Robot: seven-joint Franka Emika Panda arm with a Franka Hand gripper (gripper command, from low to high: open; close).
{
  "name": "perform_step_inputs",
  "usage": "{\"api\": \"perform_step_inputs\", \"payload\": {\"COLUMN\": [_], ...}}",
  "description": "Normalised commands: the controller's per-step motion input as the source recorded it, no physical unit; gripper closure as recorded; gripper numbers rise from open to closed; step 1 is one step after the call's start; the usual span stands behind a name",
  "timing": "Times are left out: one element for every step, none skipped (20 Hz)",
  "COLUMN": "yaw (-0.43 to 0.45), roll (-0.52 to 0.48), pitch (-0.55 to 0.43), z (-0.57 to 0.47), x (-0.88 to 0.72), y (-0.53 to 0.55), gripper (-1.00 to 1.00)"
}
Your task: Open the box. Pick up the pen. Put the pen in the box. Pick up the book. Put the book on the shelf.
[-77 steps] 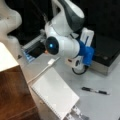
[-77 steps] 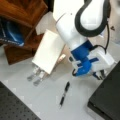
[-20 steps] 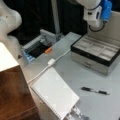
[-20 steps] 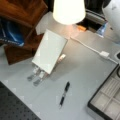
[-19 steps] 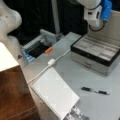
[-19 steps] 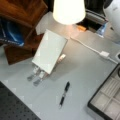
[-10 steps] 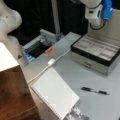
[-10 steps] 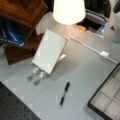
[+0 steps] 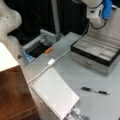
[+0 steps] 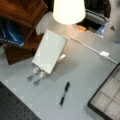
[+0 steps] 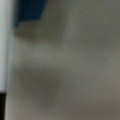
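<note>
At twelve o'clock above the box [image 9: 96,53], already open, the gripper [image 9: 98,13] hangs high; its jaws' state I cannot tell. Reaching the pen [image 9: 95,90], lying at six o'clock from the box, would call for coming down squarely over its middle, I judge. Book [image 9: 55,92] remains off the shelf [image 9: 13,97].

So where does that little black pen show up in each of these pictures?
Front view: the pen lies on the table, lower right, in front of the open box.
Front view: the pen lies bottom centre, left of the box.
Wrist view: not in it.
Shared landmark: the box.
</note>
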Motion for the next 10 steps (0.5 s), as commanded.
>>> {"api": "perform_step_inputs", "payload": {"yaw": [-0.055, -0.047, -0.044, -0.049, -0.047, -0.047, -0.044, -0.046, -0.043, -0.033], "roll": [0.026, 0.031, 0.03, 0.03, 0.017, 0.006, -0.006, -0.01, -0.021, -0.055], "pitch": [-0.023, -0.008, 0.008, 0.014, 0.037, 0.057, 0.081, 0.088, 0.105, 0.134], "z": [0.01, 0.02, 0.03, 0.04, 0.06, 0.09, 0.13, 0.15, 0.17, 0.17], "x": [-0.1, -0.12, -0.13, -0.13, -0.13, -0.14, -0.16, -0.16, -0.17, -0.17], "y": [0.18, 0.14, 0.09, 0.05, 0.0, -0.06, -0.13, -0.16, -0.22, -0.29], "gripper": [-1.0, -1.0, -1.0, -1.0, -1.0, -1.0, -1.0, -1.0, -1.0, -1.0]}}
